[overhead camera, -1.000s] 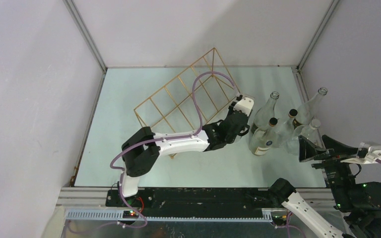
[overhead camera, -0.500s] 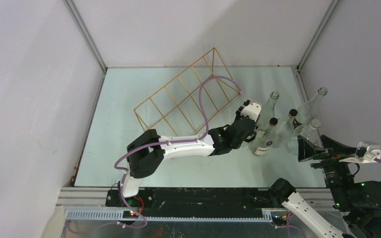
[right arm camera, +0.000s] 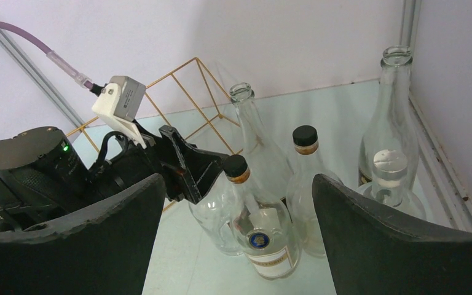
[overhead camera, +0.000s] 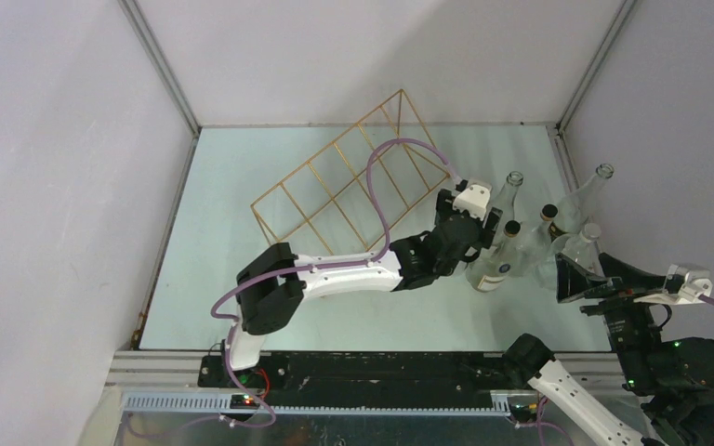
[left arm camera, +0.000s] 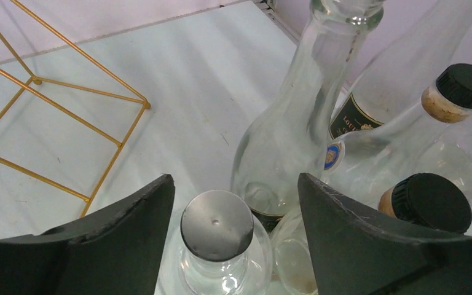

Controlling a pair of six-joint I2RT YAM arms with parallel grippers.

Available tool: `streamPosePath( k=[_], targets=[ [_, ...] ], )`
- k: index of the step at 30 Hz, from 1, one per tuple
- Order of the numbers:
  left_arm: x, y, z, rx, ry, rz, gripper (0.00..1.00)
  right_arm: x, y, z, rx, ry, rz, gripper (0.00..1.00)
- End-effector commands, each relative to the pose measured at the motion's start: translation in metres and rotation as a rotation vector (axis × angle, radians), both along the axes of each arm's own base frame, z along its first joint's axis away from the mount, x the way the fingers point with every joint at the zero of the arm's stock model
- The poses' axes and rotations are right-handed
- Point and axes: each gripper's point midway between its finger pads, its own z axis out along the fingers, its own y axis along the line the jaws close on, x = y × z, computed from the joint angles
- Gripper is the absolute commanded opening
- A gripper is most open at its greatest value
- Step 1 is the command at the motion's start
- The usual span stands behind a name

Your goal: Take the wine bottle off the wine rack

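The wine rack (overhead camera: 353,181), a gold wire frame with no bottle in it, lies tilted on the pale table; its corner also shows in the left wrist view (left arm camera: 61,104). A clear wine bottle with a silver cap (left arm camera: 215,224) stands upright on the table right of the rack, mostly hidden under the arm from above. My left gripper (overhead camera: 472,232) (left arm camera: 235,206) straddles its neck, open, with a gap on each side of the cap. My right gripper (overhead camera: 588,276) (right arm camera: 236,246) hangs open at the near right, nothing between its fingers.
Several other glass bottles stand clustered at the right: a tall open-necked one (overhead camera: 505,200), a labelled black-capped one (overhead camera: 495,263) (right arm camera: 264,239), another black-capped one (overhead camera: 541,232) and a tall one by the right wall (overhead camera: 590,190). Walls enclose three sides.
My left gripper carried the bottle rightward from the rack's edge up against the bottle cluster, then opened its jaws and let go of the neck. The right arm stayed still.
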Motion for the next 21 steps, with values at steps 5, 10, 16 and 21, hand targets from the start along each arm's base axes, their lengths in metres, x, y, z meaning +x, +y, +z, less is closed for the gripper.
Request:
streamPosePath(
  k=[5,10,16,21],
  targets=[
    [-0.003,0.033,0.066,-0.095,-0.060,0.067,0.84,0.004,0.004,0.003,0.003,-0.001,0.003,0.92],
    [-0.009,0.063,0.084,-0.088,-0.072,0.092,0.85,0.007,0.007,0.003,-0.011,0.004,0.009,0.92],
    [-0.019,0.116,0.086,-0.059,-0.068,0.153,0.87,0.015,0.019,-0.001,-0.031,0.041,0.033,0.92],
    [-0.031,0.169,0.067,-0.043,0.008,0.176,0.88,0.021,0.030,-0.004,-0.044,0.073,0.059,0.92]
  ],
)
